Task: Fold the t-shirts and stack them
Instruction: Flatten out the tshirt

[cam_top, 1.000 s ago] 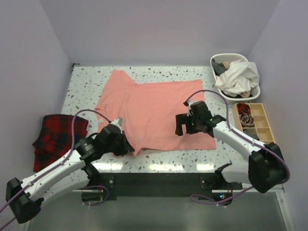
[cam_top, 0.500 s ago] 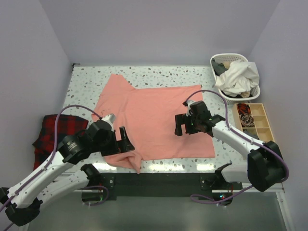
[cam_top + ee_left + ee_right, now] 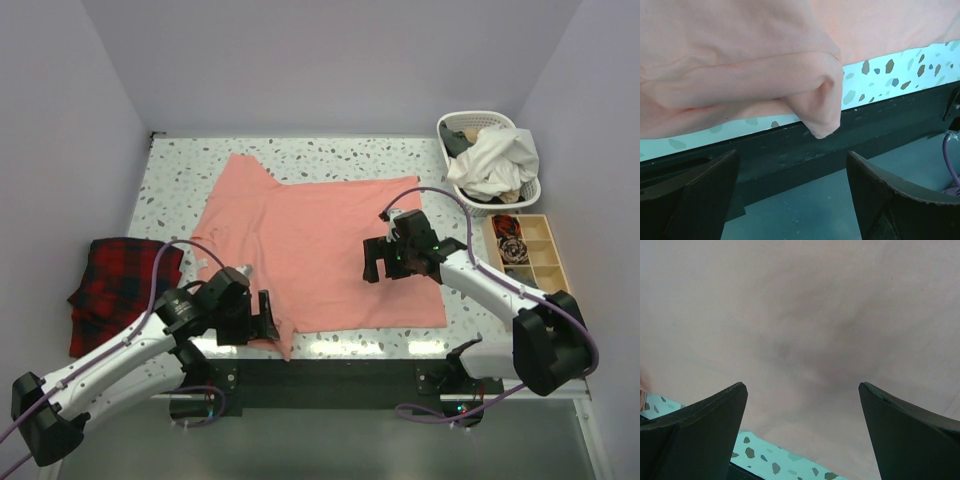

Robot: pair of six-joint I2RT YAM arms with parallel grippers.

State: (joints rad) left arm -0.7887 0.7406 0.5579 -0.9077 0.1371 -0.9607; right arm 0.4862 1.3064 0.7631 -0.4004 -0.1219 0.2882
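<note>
The salmon-pink t-shirt point(image 3: 320, 235) lies spread open across the middle of the table point(image 3: 170, 170), not yet folded. I judge the step in hand to be the laying-out and first grasp that come before the first fold. The left gripper point(image 3: 266, 318) sits low at the shirt's near-left part, close to the table's near edge. In the left wrist view its fingers point(image 3: 700, 195) stand wide apart with nothing between them. Just ahead of them, a bunched corner point(image 3: 820, 107) of the shirt is rolled over on itself and droops past the table edge. The right gripper point(image 3: 374, 262) is over the right half of the shirt. Its fingers point(image 3: 695, 425) are likewise spread wide and empty, with only flat pink cloth beneath. I cannot tell from these views whether it touches the fabric. The red-and-black plaid cloth point(image 3: 118, 285) lies at the left side of the table, apart from the shirt, and is not part of this step. The next move, as I judge it, calls for the left gripper to advance onto the drooping corner and close on it. It should then draw the corner back onto the table so that edge lies flat. The right gripper should take a matching hold on the near right hem. The thin cotton is likely to bunch, so the pinch should take the top layer only.
</note>
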